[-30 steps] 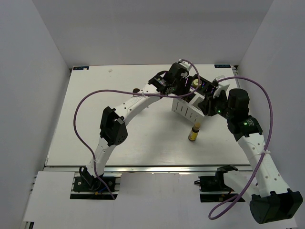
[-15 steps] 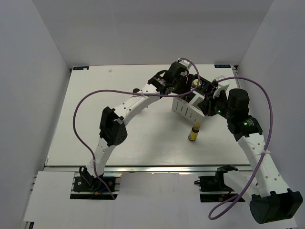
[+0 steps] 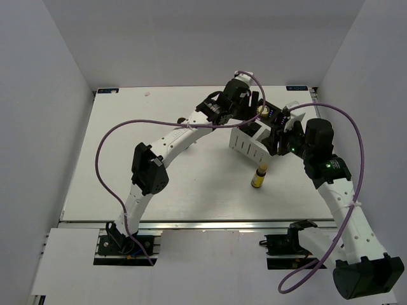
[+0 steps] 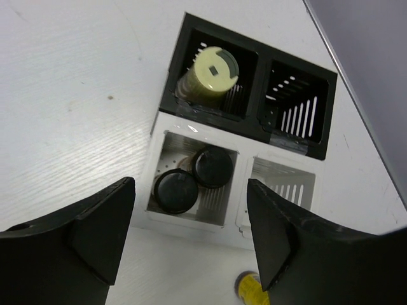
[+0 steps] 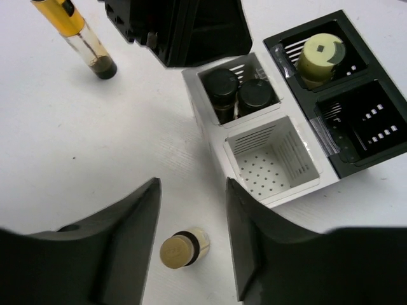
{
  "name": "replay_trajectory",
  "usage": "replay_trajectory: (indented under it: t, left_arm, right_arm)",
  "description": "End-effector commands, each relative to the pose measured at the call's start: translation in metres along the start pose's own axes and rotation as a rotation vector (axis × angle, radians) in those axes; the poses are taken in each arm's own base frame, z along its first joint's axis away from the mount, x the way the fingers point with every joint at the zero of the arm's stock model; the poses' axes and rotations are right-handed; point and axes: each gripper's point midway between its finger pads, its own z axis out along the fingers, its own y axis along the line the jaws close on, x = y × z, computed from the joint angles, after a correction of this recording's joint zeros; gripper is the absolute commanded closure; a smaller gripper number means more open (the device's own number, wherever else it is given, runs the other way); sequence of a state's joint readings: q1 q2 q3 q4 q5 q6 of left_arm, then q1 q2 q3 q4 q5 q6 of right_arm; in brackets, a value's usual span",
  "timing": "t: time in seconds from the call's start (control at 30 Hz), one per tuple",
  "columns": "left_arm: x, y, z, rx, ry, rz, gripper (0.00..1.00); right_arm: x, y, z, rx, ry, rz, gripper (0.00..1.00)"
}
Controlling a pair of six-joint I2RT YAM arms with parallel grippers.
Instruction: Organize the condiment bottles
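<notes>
Yellow bottle [image 5: 183, 248]: upright on the table [image 5: 82, 146], just outside the white rack [image 5: 210, 152], centred beneath the right gripper [image 5: 192, 187], fingers spread and empty. Probably the nearer arm; left gripper [image 4: 191, 187] parted, empty, above the rack.

We record that, over the last second, the left gripper [image 3: 249, 113] has drawn back a little from the white rack [image 3: 247, 145] toward the far edge of the table [image 3: 127, 127]. The left elbow [image 3: 149, 170] has shifted slightly leftward. The purple cable [image 3: 100, 159] looping off that arm has bowed further to the left.
</notes>
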State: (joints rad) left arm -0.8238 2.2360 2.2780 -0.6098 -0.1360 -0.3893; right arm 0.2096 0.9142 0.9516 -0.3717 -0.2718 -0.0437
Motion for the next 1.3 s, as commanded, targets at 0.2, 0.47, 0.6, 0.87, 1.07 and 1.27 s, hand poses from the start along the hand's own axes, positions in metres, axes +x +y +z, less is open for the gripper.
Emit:
replay_trajectory:
  t: [0.2, 0.47, 0.6, 0.87, 1.07, 1.27]
  left_arm:
    - [-0.106, 0.035, -0.127, -0.102, -0.256, -0.026, 0.14]
    - [-0.056, 0.056, -0.226, -0.076, -0.207, -0.046, 0.09]
    - [-0.008, 0.081, -0.261, -0.112, -0.187, -0.087, 0.05]
    - [0.035, 0.114, -0.314, -0.187, -0.218, -0.211, 0.03]
    - [0.067, 0.131, -0.333, -0.221, -0.220, -0.297, 0.03]
    - [0.083, 0.141, -0.337, -0.267, -0.180, -0.298, 0.03]
  right_arm:
    - [0.025, 0.026, -0.008, -0.213, 0.075, -0.222, 0.27]
    - [0.070, 0.025, -0.010, -0.234, 0.270, -0.157, 0.22]
    - [0.084, 0.025, -0.009, -0.240, 0.314, -0.136, 0.22]
    - [0.106, 0.029, -0.001, -0.292, 0.374, -0.112, 0.26]
    - [0.114, 0.028, 0.002, -0.298, 0.399, -0.106, 0.28]
    - [0.129, 0.027, 0.002, -0.287, 0.417, -0.108, 0.32]
